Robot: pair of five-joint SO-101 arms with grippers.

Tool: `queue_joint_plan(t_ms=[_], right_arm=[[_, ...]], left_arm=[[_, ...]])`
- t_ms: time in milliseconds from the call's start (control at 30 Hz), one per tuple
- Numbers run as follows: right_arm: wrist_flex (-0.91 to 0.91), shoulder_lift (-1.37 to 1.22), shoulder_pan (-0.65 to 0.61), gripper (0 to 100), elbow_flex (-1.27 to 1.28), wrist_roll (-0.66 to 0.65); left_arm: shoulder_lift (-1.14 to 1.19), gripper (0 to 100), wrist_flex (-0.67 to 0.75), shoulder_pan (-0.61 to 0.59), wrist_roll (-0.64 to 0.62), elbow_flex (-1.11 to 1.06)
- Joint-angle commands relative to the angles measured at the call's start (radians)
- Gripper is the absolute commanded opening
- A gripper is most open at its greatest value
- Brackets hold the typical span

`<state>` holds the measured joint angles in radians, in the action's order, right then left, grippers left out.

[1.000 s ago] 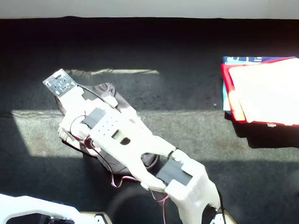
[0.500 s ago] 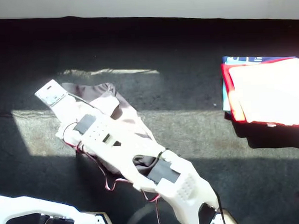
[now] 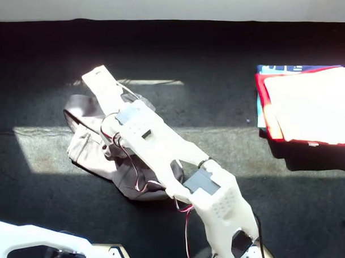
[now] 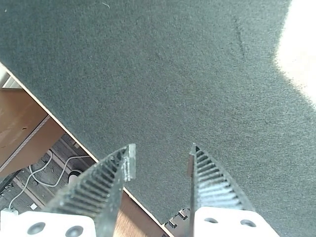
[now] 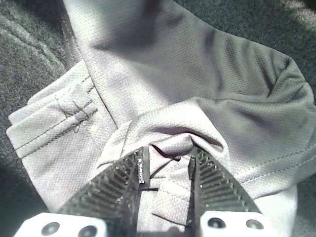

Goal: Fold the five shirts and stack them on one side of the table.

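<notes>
**Grey shirt bunched under right jaws, not flat yet**

Dark felt table [image 3: 215,59], with a sun band [image 3: 235,149] across it. The stack [image 3: 313,107] of folded shirts sits at one side, white on top with red and blue edges under it.

- grey shirt [image 3: 85,146]: crumpled heap, well apart from the stack, lying partly in the sun band.
- right arm [image 3: 156,146]: stretched over the heap, away from the stack.
- right gripper [image 5: 167,153]: jaws stand a little apart just over a raised ridge of grey fabric [image 5: 148,74]. I read that as no pinch on the fold yet.
- left gripper [image 4: 162,150]: jaws apart, nothing in them, over bare felt at the table edge, with floor cables [image 4: 44,173] beyond. Farther from the stack than the shirt is.

Risks:
- A pinch here would sit on a wrinkle, not a hem or corner, so lifting likely raises a wad and several layers come up together.
- A one-arm pull on felt probably bunches the cloth more. The left gripper is too far away to pin it.
- A thin bite could slip out mid-pull.

Hard to see:
- The arm covers the middle of the shirt from above, so I can't tell collar from sleeves. The wrist view shows one stitched hem.
- The stack is cut by the frame edge and washed out by sun, so the shirt count is unclear.
</notes>
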<state>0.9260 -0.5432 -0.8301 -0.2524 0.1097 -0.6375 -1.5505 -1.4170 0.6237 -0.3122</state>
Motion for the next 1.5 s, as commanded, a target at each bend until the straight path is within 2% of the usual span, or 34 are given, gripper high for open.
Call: queue_joint_plan(t_ms=[0, 67, 267, 433, 533, 667, 867, 1000, 1100, 1200, 1333, 1467], right_arm=[[0.027, 0.005, 0.021, 11.7, -0.05, -0.038], [0.042, 0.007, 0.033, 0.8, -0.051, -0.083], [0.137, 0.041, 0.099, 0.7, -0.088, -0.094], [0.286, 0.183, 0.177, 0.7, -0.12, -0.095], [0.377, 0.311, 0.257, 0.7, -0.12, -0.103], [0.496, 0.464, 0.366, 0.7, -0.116, -0.206], [0.737, 0.619, 0.529, 0.7, -0.114, -0.334], [0.831, 0.725, 0.722, 0.7, -0.114, -0.422], [0.82, 0.806, 0.891, 0.7, -0.114, -0.506], [0.819, 0.846, 0.989, 0.7, -0.113, -0.549], [0.812, 0.852, 1.041, 0.7, -0.074, -0.554], [0.808, 0.852, 1.029, 0.7, -0.002, -0.554]], left_arm=[[-0.018, 19, 0.003, 0.013, 0.002, 0.004], [-0.018, 19, 0.003, 0.013, 0.002, 0.004], [-0.018, 19, 0.009, 0.025, 0.002, -0.019], [-0.018, 19, 0.009, 0.142, 0.003, -0.134], [-0.018, 19, 0.009, 0.252, 0.002, -0.189], [-0.018, 19, 0.009, 0.446, -0.003, -0.242], [-0.015, 19, 0.115, 0.776, -0.193, -0.292], [-0.015, 19, 0.155, 0.934, -0.262, -0.306], [-0.015, 19, 0.158, 0.974, -0.262, -0.306], [-0.015, 19, 0.16, 0.977, -0.259, -0.306], [0.038, 19, 0.219, 0.992, -0.261, -0.317], [0.219, 19, 0.328, 0.993, -0.279, -0.289]])
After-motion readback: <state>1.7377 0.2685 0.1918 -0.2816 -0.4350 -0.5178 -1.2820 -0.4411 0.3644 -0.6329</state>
